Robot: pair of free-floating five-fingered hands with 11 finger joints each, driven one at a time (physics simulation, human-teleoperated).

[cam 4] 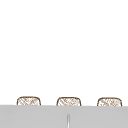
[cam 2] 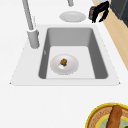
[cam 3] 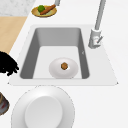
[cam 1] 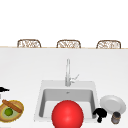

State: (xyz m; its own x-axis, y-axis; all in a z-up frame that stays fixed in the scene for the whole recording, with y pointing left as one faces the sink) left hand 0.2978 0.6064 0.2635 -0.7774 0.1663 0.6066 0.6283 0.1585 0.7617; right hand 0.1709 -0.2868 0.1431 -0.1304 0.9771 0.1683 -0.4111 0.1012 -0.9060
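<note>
Hovering — right hand point(cam 1: 100, 113) perhaps beside jar point(cam 1: 115, 117)

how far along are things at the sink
Done: a plate with a brown scrap lies in the sink. In hand: nothing; the right hand hovers beside the jar, apart from it. Remaining: another plate on the counter; left hand idle.
</note>
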